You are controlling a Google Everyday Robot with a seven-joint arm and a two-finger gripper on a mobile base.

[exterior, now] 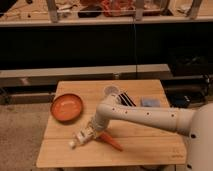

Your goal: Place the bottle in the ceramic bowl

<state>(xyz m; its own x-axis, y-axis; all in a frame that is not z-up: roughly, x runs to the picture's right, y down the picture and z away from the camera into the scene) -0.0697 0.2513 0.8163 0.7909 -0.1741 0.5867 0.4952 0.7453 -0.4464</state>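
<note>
Gripper (89, 133): low over the front left of the wooden table (150, 156), shut beside the bottle (79, 140); its fingers blend with the bottle's near end, so the exact line between them is hard to make out. Bottle: small, slim, whitish, with a pale label and a round white cap pointing front-left; it lies slanted just beside the orange carrot (112, 142), apart from the orange-red ceramic bowl (66, 107) at the table's left. Arm (145, 116): white, reaching in from the right, bent downward near the translucent cup (111, 91), its base cut off at the right edge
</note>
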